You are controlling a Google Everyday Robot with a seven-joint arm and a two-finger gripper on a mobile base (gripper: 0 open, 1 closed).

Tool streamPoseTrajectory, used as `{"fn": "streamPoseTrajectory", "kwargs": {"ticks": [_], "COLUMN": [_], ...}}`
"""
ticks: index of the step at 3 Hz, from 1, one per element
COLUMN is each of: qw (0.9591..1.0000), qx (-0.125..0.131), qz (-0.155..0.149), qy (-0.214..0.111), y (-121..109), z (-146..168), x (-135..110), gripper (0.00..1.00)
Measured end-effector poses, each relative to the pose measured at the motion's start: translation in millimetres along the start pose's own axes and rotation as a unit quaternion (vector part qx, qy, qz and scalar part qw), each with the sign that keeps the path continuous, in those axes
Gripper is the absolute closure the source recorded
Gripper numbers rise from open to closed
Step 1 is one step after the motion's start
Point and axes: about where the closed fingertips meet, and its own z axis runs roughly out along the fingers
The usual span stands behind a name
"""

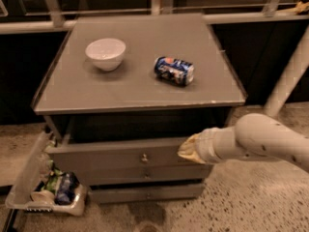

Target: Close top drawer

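Observation:
The top drawer (111, 156) is a wide grey front panel with a small round metal knob (144, 157), just under the grey table top (140, 93). It is pushed partly into the cabinet, and still stands well open. My gripper (187, 150), with a yellowish tip on a thick white arm (260, 139) coming in from the right, rests against the right part of the drawer front.
A white bowl (105, 53) and a blue soda can (174, 70) lying on its side are on the table top. Two slimmer drawer fronts (145, 182) sit below. A clear plastic bin of packets (43, 195) leans at the lower left. A white pole (289, 76) stands at the right.

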Motion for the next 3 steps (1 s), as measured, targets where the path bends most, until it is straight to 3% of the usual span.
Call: {"fn": "streamPoseTrajectory", "kwargs": {"ticks": [1,3], "qw": [0.9997,0.9997], "qx": [0.017,0.017], "qz": [0.014,0.014], "qy": [0.011,0.011], "y": [-28.1,-26.4], "z": [12.9,12.2], "x": [19.6,19.5], "gripper": [1.0,0.59]}}
